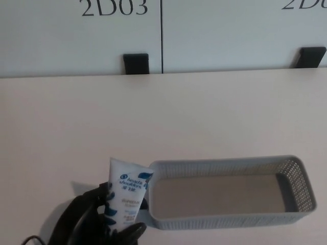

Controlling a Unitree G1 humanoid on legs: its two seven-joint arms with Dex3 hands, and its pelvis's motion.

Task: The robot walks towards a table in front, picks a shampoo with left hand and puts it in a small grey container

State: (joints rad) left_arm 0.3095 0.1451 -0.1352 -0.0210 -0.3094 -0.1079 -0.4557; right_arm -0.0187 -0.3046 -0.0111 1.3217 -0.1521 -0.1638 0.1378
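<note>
A white shampoo tube [126, 195] with blue print stands upright in my left hand [97, 217], whose black fingers are closed around its lower part near the bottom left of the head view. Just to the tube's right lies the small grey mesh container [302, 191], long and shallow, with nothing inside it. The tube's top edge sits beside the container's left end, nearly touching its rim. My right hand does not show.
The pale table [163, 117] stretches back to a wall of white panels marked "2D03" [115, 7]. Two black brackets [136, 63] [311, 56] stand at the table's far edge. A thin black cable shows at the bottom left corner.
</note>
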